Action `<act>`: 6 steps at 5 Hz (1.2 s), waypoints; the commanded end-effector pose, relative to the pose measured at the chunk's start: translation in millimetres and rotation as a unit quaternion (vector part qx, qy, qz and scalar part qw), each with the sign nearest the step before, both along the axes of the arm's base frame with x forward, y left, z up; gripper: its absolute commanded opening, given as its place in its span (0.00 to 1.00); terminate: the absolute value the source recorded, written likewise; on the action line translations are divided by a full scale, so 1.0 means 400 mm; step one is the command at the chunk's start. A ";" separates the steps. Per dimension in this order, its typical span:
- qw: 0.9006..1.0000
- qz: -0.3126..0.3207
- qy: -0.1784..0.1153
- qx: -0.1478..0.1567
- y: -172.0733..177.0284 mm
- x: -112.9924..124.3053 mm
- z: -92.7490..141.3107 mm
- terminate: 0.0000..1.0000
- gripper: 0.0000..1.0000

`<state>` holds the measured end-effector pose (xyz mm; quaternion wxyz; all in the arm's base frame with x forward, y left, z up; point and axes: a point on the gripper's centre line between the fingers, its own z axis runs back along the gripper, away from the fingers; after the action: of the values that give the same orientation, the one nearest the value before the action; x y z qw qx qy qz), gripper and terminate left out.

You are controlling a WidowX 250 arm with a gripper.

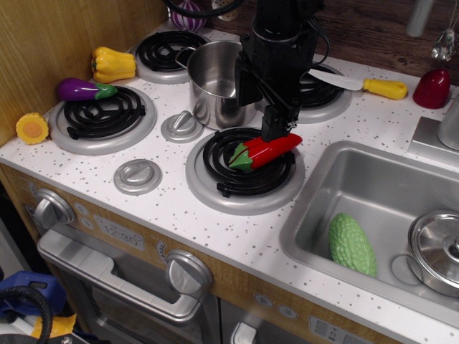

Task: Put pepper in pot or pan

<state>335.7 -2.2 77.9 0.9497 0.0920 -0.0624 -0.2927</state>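
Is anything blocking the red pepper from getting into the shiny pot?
Nothing visible blocks it. The red pepper lies on the front burner, and the open pot stands just behind it with no lid. The gripper is right over the pepper; whether its jaws already pinch it is unclear.

Bright, even overhead room light, white glare streaks on the steel pot (213, 84) and sink (373, 197) walls, glossy highlights on the red pepper (264, 151), soft short shadows on the speckled countertop (179, 208), lower left corner dim and slightly blurred.
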 end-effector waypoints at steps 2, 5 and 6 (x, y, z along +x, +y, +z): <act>1.000 0.004 -0.008 -0.011 0.001 0.005 -0.025 0.00 1.00; 0.998 0.008 -0.033 -0.051 0.015 0.021 -0.109 0.00 1.00; 0.996 0.019 -0.044 -0.071 0.017 0.026 -0.136 0.00 0.00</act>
<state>340.7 1.9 18.7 0.9600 0.0385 -0.0953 -0.2606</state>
